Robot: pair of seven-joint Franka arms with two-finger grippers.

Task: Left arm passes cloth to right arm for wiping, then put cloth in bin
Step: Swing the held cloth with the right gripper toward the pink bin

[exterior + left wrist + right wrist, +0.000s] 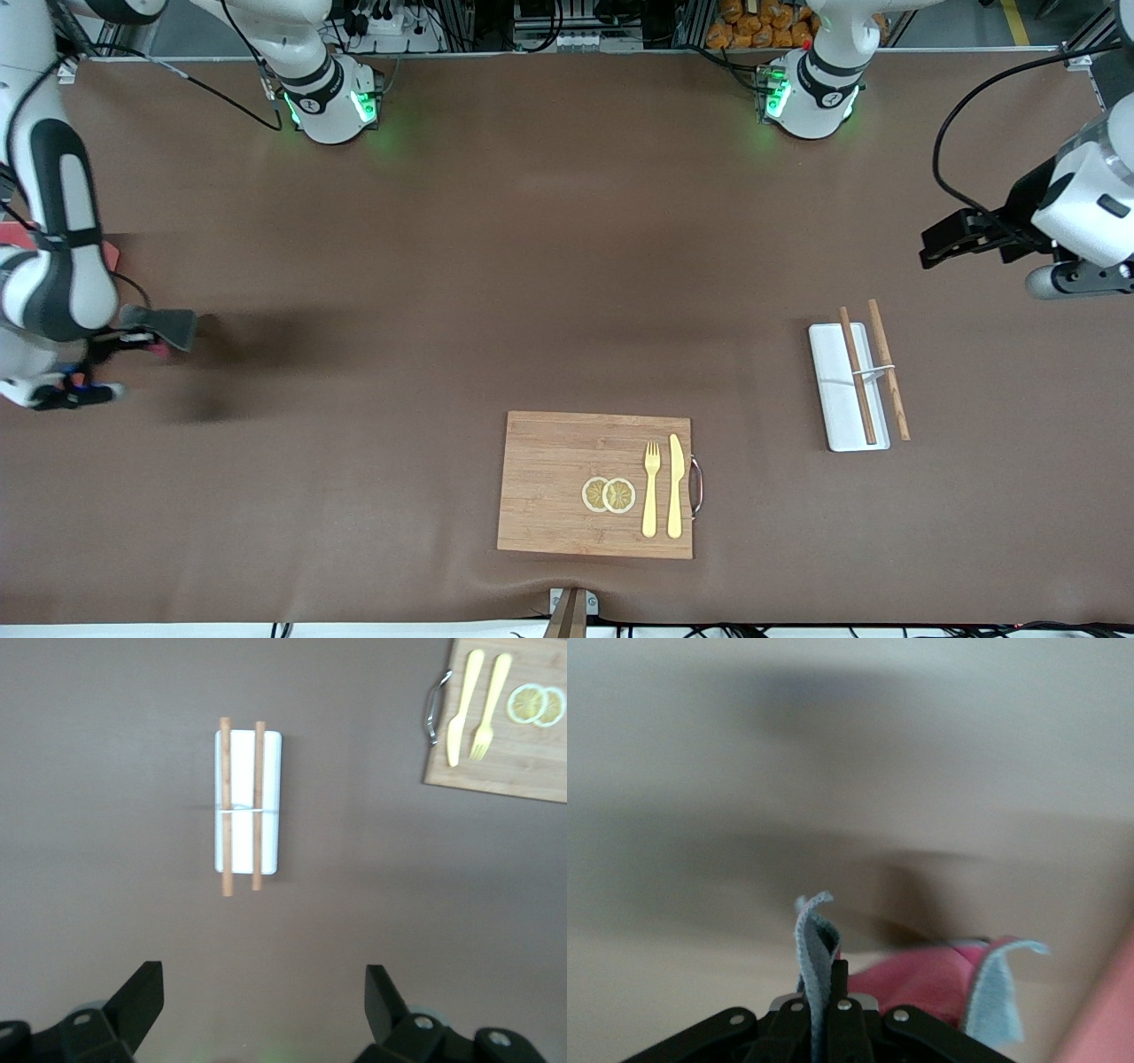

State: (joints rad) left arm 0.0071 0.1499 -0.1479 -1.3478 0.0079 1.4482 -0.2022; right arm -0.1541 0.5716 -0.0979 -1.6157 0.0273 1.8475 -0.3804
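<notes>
My right gripper (133,338) is shut on the cloth (165,326), a dark grey piece with a red-pink reverse, held low over the table at the right arm's end. In the right wrist view the cloth (811,939) stands pinched between the shut jaws of that gripper (825,979). Its pink face hangs to one side. The pink bin (110,254) shows only as a corner past the right arm; most of it is hidden. My left gripper (932,248) hangs open and empty over bare table at the left arm's end. The left wrist view shows that gripper (264,981) with its jaws wide apart.
A white tray (842,390) with two wooden chopsticks (858,377) lies near the left gripper. A wooden cutting board (549,487) near the front edge carries lemon slices (609,494), a yellow fork (651,487) and a knife (676,486).
</notes>
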